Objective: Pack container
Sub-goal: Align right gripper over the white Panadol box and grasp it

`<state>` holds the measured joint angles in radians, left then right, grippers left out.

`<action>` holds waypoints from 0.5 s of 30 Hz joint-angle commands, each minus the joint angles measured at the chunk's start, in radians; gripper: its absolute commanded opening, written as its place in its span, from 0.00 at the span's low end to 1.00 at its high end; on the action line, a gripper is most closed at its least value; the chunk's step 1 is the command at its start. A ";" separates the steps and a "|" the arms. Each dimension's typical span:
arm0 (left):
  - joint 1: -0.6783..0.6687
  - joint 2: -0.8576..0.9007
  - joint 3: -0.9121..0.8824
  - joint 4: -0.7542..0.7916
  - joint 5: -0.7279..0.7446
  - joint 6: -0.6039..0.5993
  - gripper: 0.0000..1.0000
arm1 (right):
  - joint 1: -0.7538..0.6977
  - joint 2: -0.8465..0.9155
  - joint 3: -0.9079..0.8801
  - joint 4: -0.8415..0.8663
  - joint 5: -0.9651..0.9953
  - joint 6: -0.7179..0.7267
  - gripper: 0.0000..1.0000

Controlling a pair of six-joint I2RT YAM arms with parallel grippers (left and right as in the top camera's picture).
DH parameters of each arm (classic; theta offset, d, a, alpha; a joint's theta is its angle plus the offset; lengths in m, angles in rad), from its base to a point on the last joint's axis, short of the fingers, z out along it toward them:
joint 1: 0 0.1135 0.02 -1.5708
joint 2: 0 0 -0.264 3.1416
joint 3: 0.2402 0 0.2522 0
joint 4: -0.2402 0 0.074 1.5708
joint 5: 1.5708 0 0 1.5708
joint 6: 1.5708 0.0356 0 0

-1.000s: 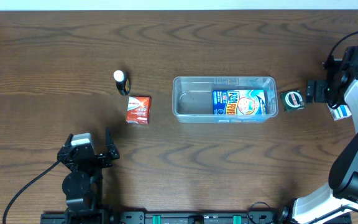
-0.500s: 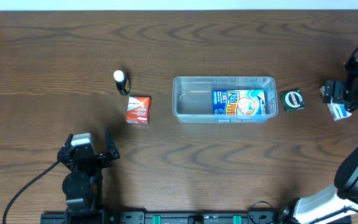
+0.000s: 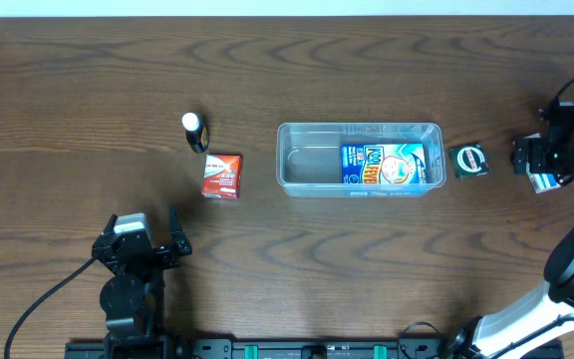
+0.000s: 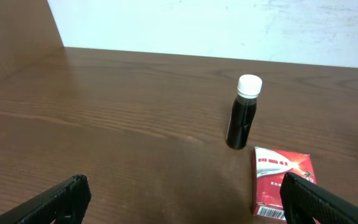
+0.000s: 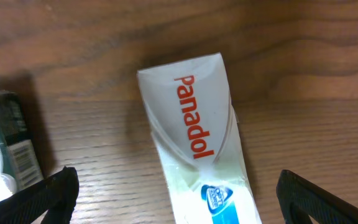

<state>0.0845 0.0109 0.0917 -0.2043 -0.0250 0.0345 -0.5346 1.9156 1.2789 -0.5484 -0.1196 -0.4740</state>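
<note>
The container [image 3: 285, 160] is a clear rectangular tub at the table's middle, with a blue-and-white box [image 3: 389, 165] lying in its right half. A small green box [image 3: 468, 161] [image 5: 2, 149] sits just right of the tub. Further right, my right gripper [image 3: 538, 165] [image 5: 176, 200] hovers open over a white Panadol box [image 3: 544, 181] [image 5: 197, 143], which lies between the spread fingers untouched. My left gripper [image 3: 179, 239] [image 4: 185, 205] stands open near the front left, pointing at a red box [image 3: 222, 176] [image 4: 281, 183] and a dark white-capped bottle [image 3: 196, 132] [image 4: 243, 114].
The wooden table ends at a white wall at the back. The red box and the bottle stand close together, left of the tub. The right arm's body curves along the table's right edge.
My right gripper has moved right, away from the green box, and now sits over the white Panadol box. The left arm has not moved.
</note>
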 commanded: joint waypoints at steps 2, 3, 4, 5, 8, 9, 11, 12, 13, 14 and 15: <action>0.006 -0.007 -0.028 -0.006 0.011 0.014 0.98 | -0.014 0.028 -0.005 0.016 0.026 -0.028 0.99; 0.006 -0.007 -0.028 -0.006 0.011 0.014 0.98 | -0.015 0.031 -0.005 0.018 0.025 -0.028 0.99; 0.006 -0.007 -0.028 -0.006 0.011 0.014 0.98 | -0.016 0.035 -0.005 0.018 0.025 -0.019 0.99; 0.006 -0.007 -0.028 -0.006 0.011 0.014 0.98 | -0.016 0.043 -0.005 0.018 0.025 -0.012 0.99; 0.006 -0.007 -0.028 -0.006 0.011 0.014 0.98 | -0.016 0.064 -0.005 0.005 0.016 0.004 0.99; 0.006 -0.007 -0.028 -0.006 0.011 0.014 0.98 | -0.016 0.067 -0.005 -0.001 0.006 0.015 0.99; 0.006 -0.007 -0.028 -0.006 0.011 0.014 0.98 | -0.015 0.069 -0.005 -0.006 -0.003 0.053 0.99; 0.006 -0.007 -0.028 -0.006 0.011 0.014 0.98 | -0.015 0.069 -0.005 -0.006 -0.010 0.074 0.99; 0.006 -0.007 -0.028 -0.006 0.011 0.014 0.98 | -0.015 0.069 -0.005 -0.012 -0.021 0.083 0.99; 0.006 -0.007 -0.028 -0.006 0.011 0.014 0.98 | -0.014 0.069 -0.005 -0.022 -0.040 0.085 0.99; 0.006 -0.007 -0.028 -0.006 0.011 0.014 0.98 | -0.014 0.069 -0.005 -0.029 -0.060 0.085 0.99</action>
<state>0.0845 0.0109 0.0917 -0.2043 -0.0250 0.0345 -0.5400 1.9808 1.2758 -0.5667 -0.1207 -0.4335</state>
